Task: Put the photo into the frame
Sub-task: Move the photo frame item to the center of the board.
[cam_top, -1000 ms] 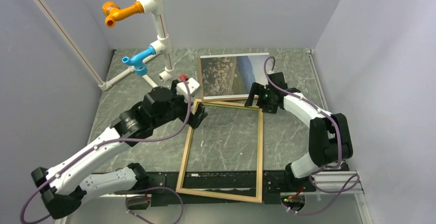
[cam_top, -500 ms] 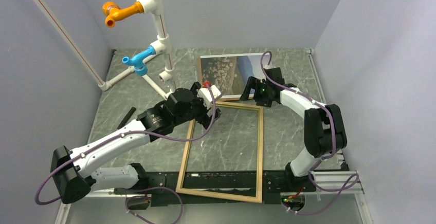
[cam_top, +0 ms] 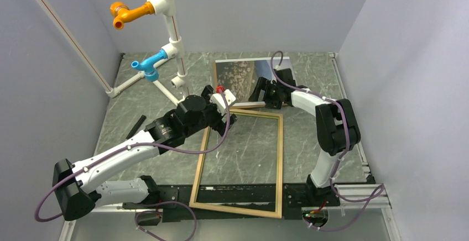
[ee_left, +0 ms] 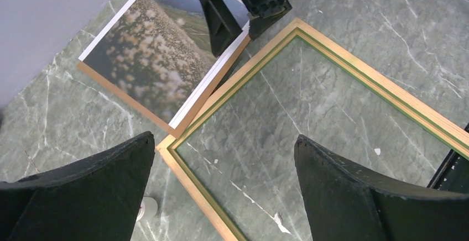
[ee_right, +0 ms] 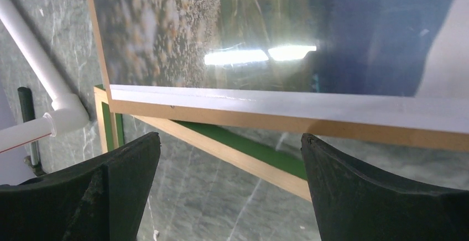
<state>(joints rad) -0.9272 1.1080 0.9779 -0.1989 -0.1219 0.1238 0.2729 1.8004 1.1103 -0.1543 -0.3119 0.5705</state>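
Left arm: stretched farther out from its base, the elbow carried right and toward the far wall.
Left gripper (ee_left: 224,141): shifted slightly right, staying above the far-left corner of the thin pale-wood rectangular picture frame (cam_top: 280,158).
Right arm: folded in, the elbow drawn left, toward the table's middle, and the upper link raised more upright.
Right gripper (ee_right: 230,139): travelled left and farther back, from by the frame's far-right corner to over the near edge of the large paper photo (cam_top: 235,80) of a flowery meadow.
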